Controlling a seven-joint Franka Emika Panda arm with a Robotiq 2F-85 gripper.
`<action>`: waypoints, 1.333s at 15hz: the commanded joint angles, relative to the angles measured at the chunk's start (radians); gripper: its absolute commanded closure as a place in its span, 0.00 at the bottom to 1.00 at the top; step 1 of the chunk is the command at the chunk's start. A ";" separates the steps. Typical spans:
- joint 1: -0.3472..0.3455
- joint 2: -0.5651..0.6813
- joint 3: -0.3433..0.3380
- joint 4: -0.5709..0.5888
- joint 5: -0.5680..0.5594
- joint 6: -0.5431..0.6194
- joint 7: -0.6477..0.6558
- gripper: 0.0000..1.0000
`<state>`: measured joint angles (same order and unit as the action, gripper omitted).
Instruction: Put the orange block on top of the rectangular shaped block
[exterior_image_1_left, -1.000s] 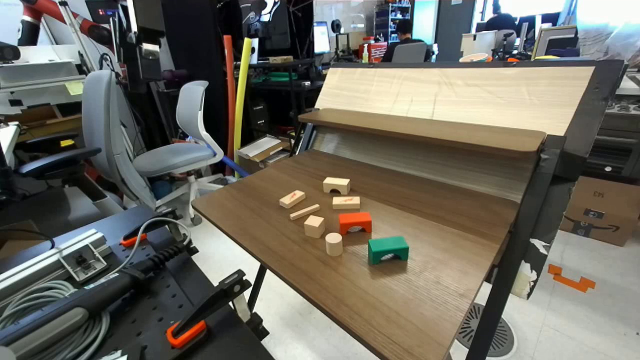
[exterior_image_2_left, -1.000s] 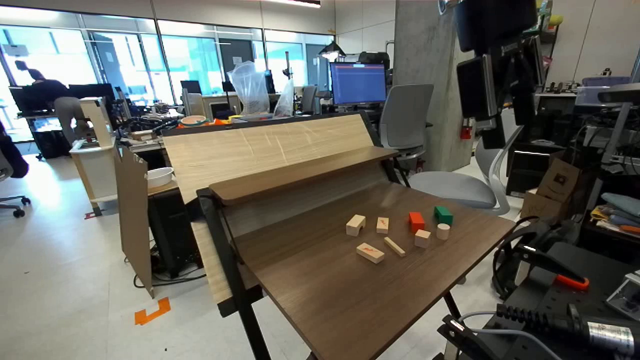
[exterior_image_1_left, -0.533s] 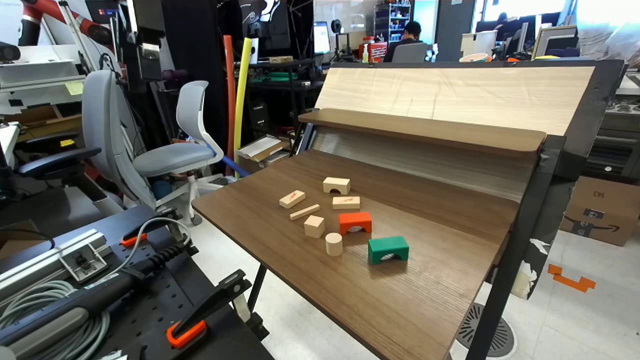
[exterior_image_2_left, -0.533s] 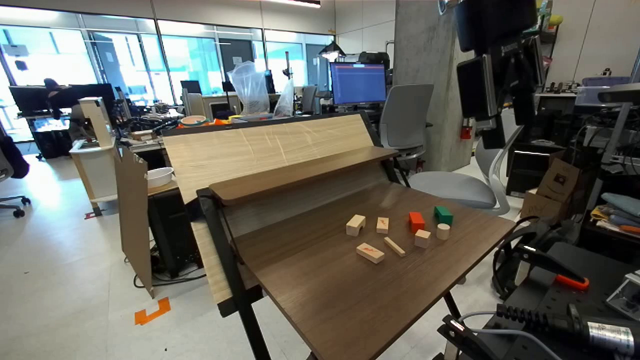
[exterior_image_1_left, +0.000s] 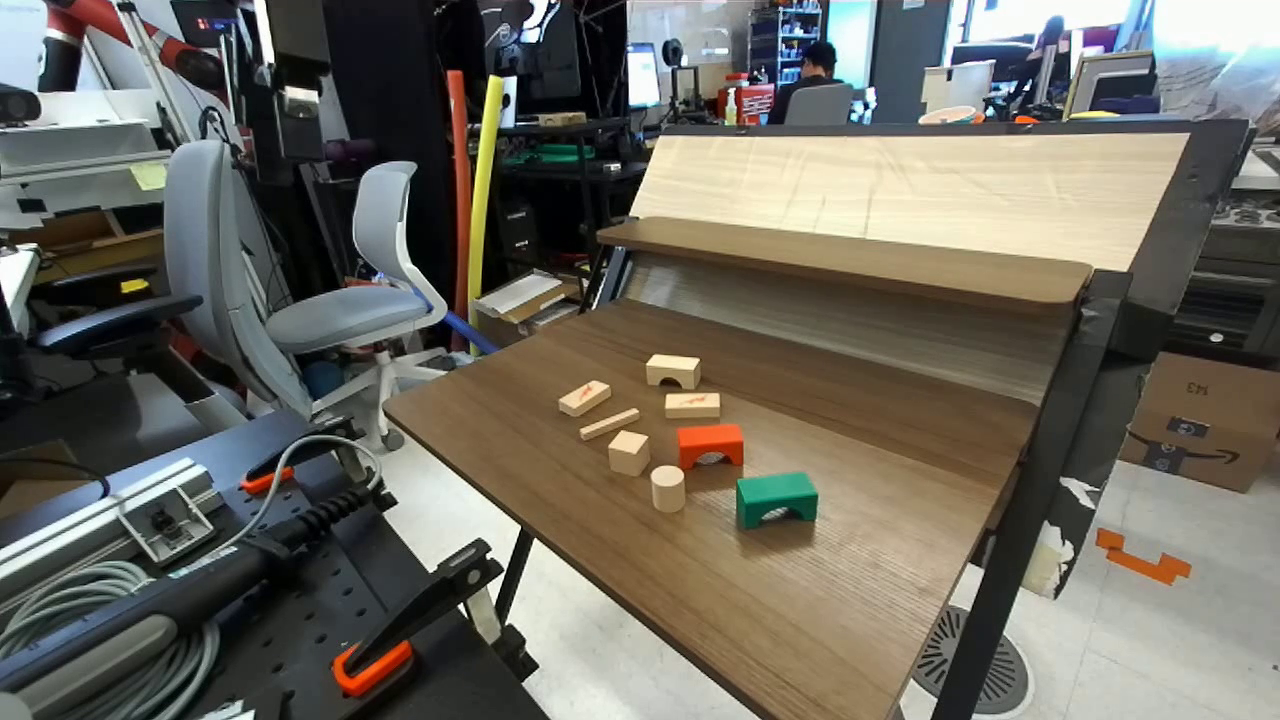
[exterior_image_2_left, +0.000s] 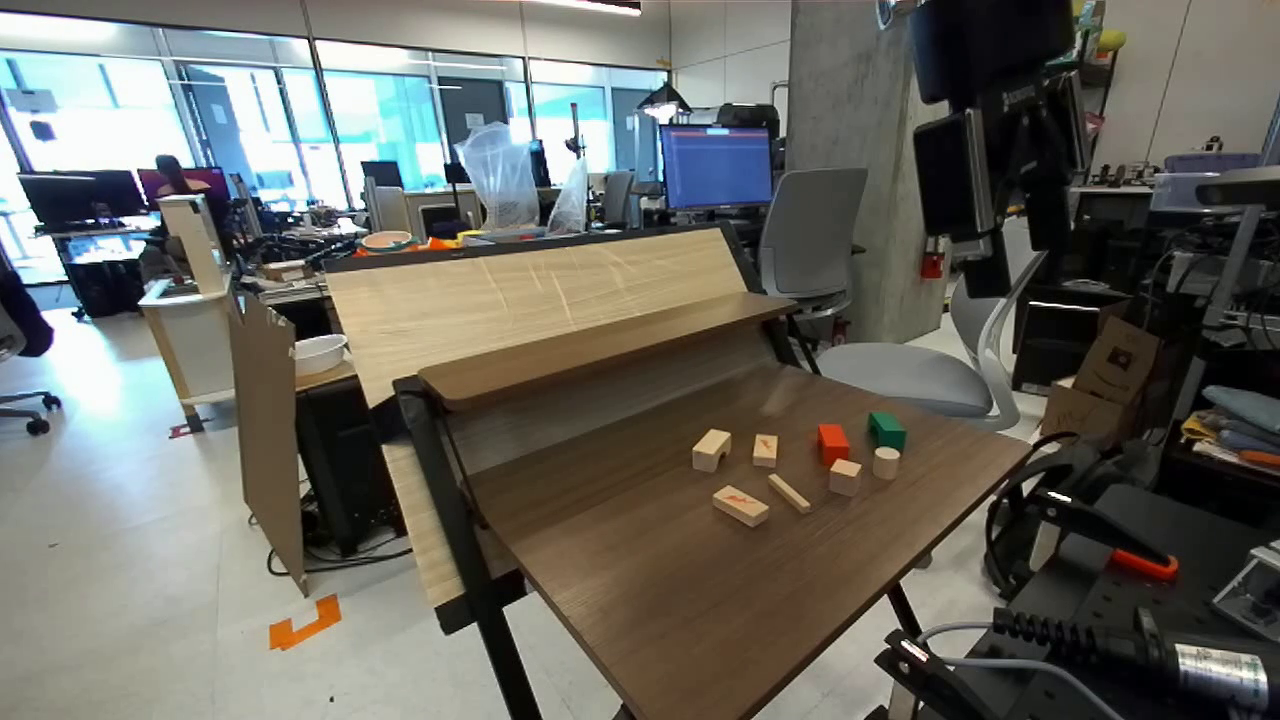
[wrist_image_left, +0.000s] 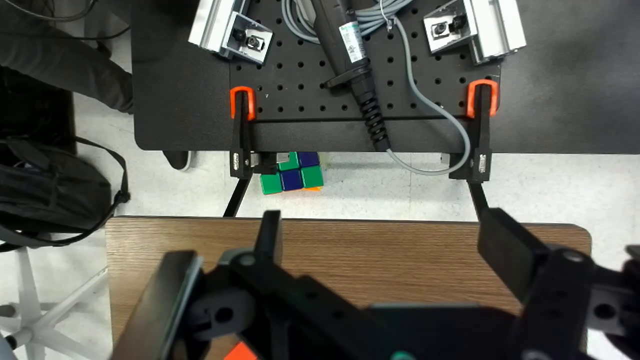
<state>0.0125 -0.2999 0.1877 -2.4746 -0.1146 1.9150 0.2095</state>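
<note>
Distant person (exterior_image_2_left: 178, 182) rightward; orange block (exterior_image_1_left: 711, 437) whole only in both exterior views

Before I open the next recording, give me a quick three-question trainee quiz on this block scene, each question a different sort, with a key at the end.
1. What is the orange arch block resting on?
2. True or false: the gripper is open and holds nothing.
3. Which stands closer to the green arch block?
a) the wooden cylinder
b) the wooden cube

Key:
1. The brown desktop
2. True
3. a
</note>
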 joint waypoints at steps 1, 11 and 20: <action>0.026 -0.007 -0.020 -0.012 -0.006 0.033 0.002 0.00; 0.014 0.437 -0.062 0.292 0.064 0.277 0.147 0.00; 0.060 0.783 -0.148 0.723 -0.103 0.275 -0.058 0.00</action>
<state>0.0367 0.3875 0.0765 -1.8977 -0.1687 2.1967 0.2069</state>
